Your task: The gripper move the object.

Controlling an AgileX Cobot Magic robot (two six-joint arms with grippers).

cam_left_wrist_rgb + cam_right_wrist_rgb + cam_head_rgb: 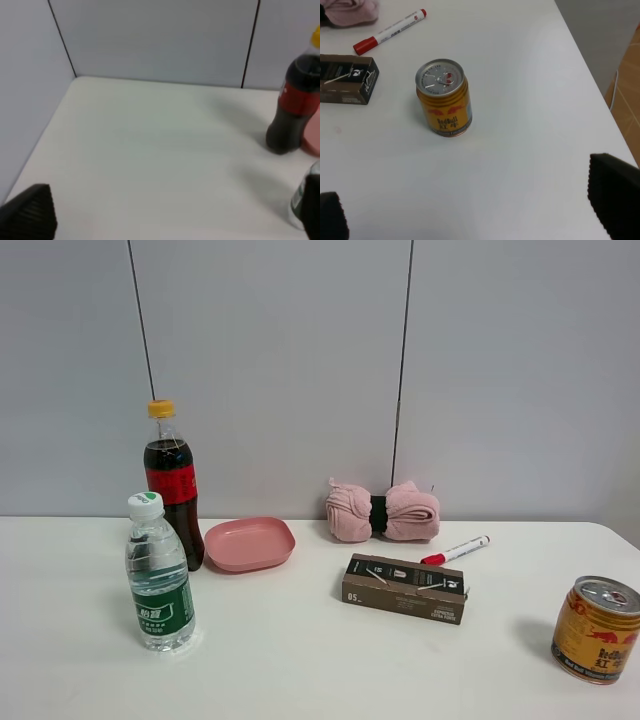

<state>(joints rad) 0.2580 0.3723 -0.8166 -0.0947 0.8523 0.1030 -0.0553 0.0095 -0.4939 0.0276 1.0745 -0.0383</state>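
The fluffy pink rolled towel [352, 512], cinched by a black band, lies at the back of the white table [300, 650] near the wall. One end of it shows in the right wrist view [350, 10]. Neither arm shows in the exterior high view. My left gripper [170, 215] is open and empty above the table's left part, with both fingers [30, 212] in view. My right gripper [472, 210] is open and empty above the table's right part, with both fingers [615, 197] in view, far from the towel.
A cola bottle [173, 485], a water bottle [158, 575] and a pink plastic dish [249, 543] stand at the left. A brown box [404, 588] and a red marker [455, 550] lie in front of the towel. A gold can [597, 628] stands near the right edge.
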